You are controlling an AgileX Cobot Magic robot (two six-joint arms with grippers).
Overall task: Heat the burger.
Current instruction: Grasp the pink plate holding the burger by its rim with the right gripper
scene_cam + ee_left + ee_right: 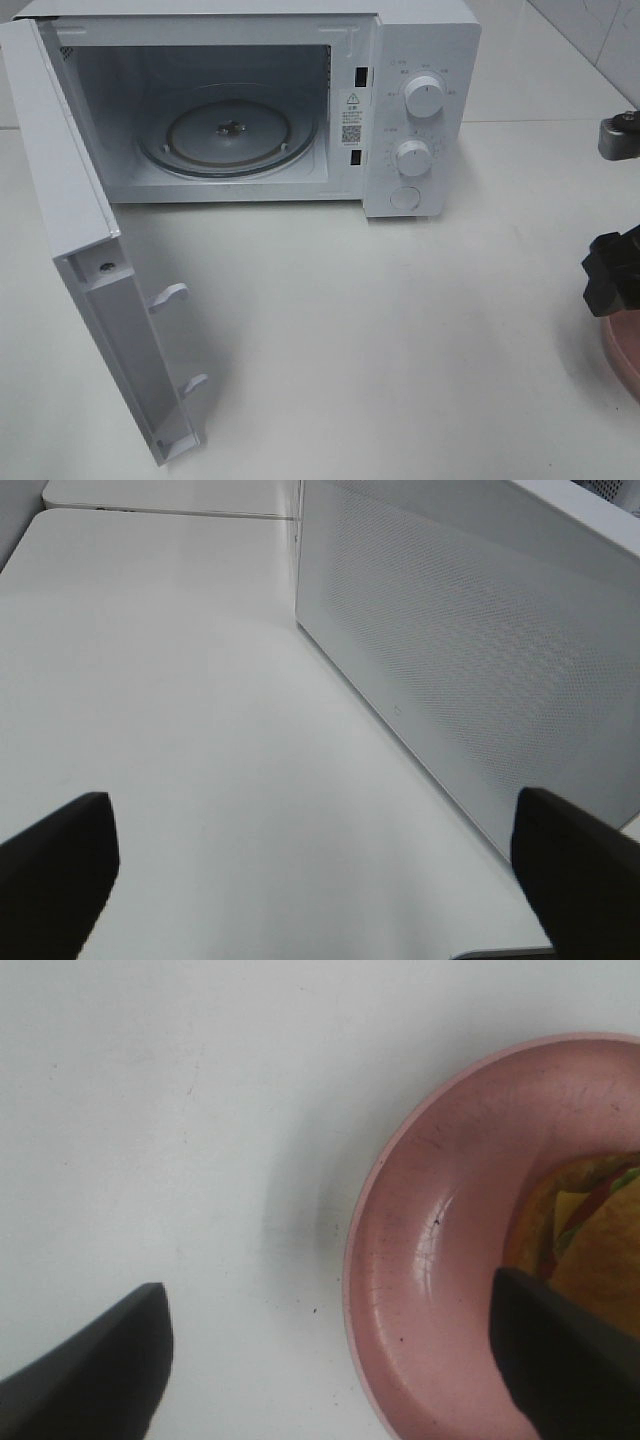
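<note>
The burger lies on a round pink plate; I see part of its golden bun, yellow cheese, red tomato and green lettuce in the right wrist view. My right gripper is open above the plate's rim, one finger over the plate, the other over the table. In the exterior view only the plate's edge and the right arm show at the far right. The white microwave stands open, its glass turntable bare. My left gripper is open and empty beside the microwave door.
The microwave door swings out toward the front left. The white table spreads in front of the microwave. Two knobs and a button sit on the microwave's right panel.
</note>
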